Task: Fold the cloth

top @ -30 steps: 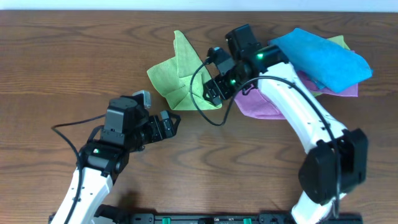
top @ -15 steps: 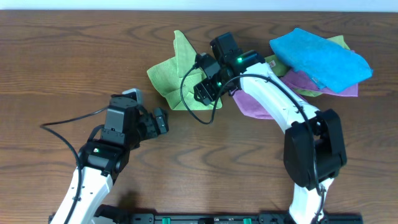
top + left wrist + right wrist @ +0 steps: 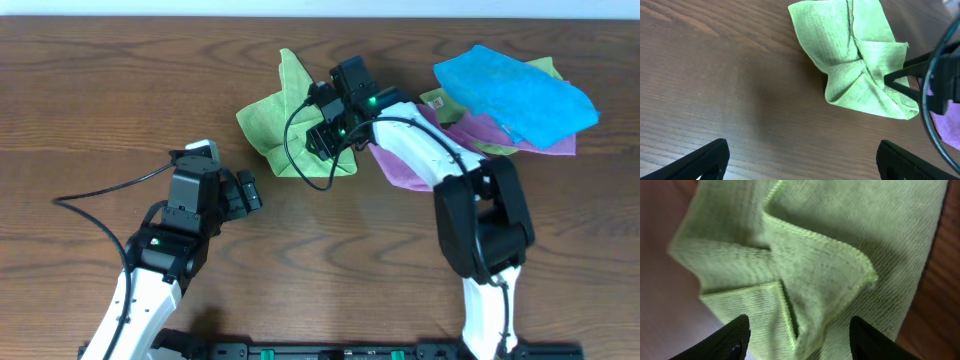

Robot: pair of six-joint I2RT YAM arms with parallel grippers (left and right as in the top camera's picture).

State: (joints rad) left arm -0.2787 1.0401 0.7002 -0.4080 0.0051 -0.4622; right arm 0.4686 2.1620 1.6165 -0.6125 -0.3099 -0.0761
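Note:
The cloth (image 3: 268, 122) is lime green and lies crumpled in the upper middle of the table, with folded flaps and a raised ridge. My right gripper (image 3: 323, 140) is down on its right part. In the right wrist view its fingers (image 3: 732, 337) stand apart on either side of a stitched fold of the cloth (image 3: 830, 240), and the gripper (image 3: 799, 330) is not clamped on it. My left gripper (image 3: 248, 190) hovers open over bare wood, short of the cloth (image 3: 855, 55). In the left wrist view nothing lies between the jaws of that gripper (image 3: 802, 150).
A purple cloth (image 3: 410, 168) lies just right of the lime one, under the right arm. Behind it a blue cloth (image 3: 515, 90) sits on a paler yellow-green cloth (image 3: 545, 68). A black cable (image 3: 300, 165) loops beside the right gripper.
My right gripper has moved left onto the cloth and its jaws have narrowed. My left gripper has drawn back to the left, away from the cloth.

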